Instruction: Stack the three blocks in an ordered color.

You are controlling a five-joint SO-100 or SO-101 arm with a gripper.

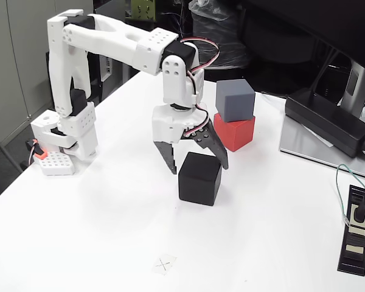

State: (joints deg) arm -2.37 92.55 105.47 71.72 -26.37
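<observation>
Fixed view: no legible writing is seen on any item. The gripper point(199, 165) is spread wide, poised just above and behind the black block point(199, 178), nothing held. The gray block point(235, 100) is stacked on the red block point(236, 132), just beyond to the right. Bare white table point(97, 243) lies near and left; a pencilled cross mark point(164, 264) sits near the front edge.

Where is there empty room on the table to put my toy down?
The white table is bare in front, around the little taped cross, and between the black cube and the power strip. It is crowded behind: the gripper stands open over the black cube, the gray cube sits on the red cube, near the power adapter.
</observation>
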